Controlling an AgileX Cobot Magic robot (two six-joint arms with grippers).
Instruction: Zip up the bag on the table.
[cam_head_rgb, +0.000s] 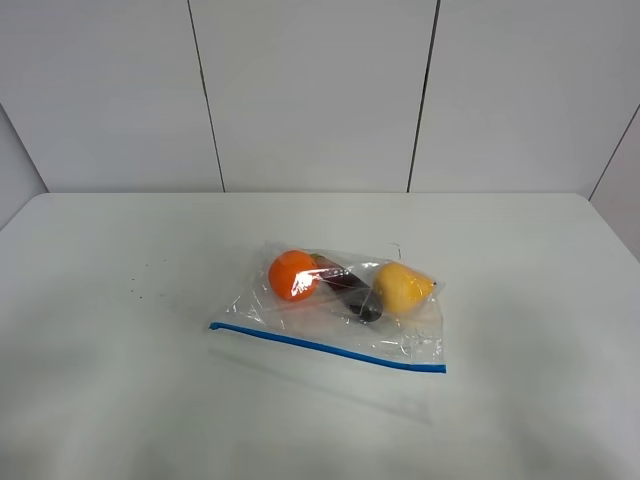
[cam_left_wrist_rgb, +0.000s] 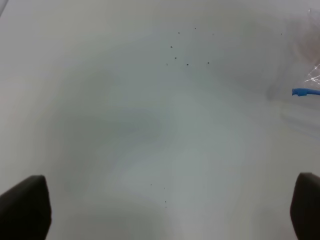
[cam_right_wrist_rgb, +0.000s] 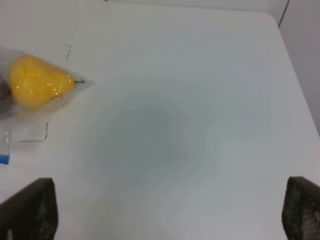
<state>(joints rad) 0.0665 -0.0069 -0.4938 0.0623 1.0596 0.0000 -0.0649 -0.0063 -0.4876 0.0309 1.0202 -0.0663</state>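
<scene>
The clear crinkly bag (cam_head_rgb: 330, 318) lies flat near the middle of the white table (cam_head_rgb: 120, 350). Its blue zipper strip (cam_head_rgb: 325, 347) runs along the near edge. An orange fruit (cam_head_rgb: 293, 275), a dark purple piece (cam_head_rgb: 355, 295) and a yellow fruit (cam_head_rgb: 402, 287) show through the plastic. Neither arm appears in the high view. My left gripper (cam_left_wrist_rgb: 165, 207) is open above bare table, with one end of the zipper strip (cam_left_wrist_rgb: 305, 92) off to one side. My right gripper (cam_right_wrist_rgb: 165, 209) is open too, empty, beside the bag's yellow fruit (cam_right_wrist_rgb: 37, 81).
White wall panels (cam_head_rgb: 310, 90) stand behind the table's far edge. A few tiny dark specks (cam_head_rgb: 135, 290) mark the tabletop left of the bag. The table's right edge and rounded corner (cam_right_wrist_rgb: 280, 30) show in the right wrist view.
</scene>
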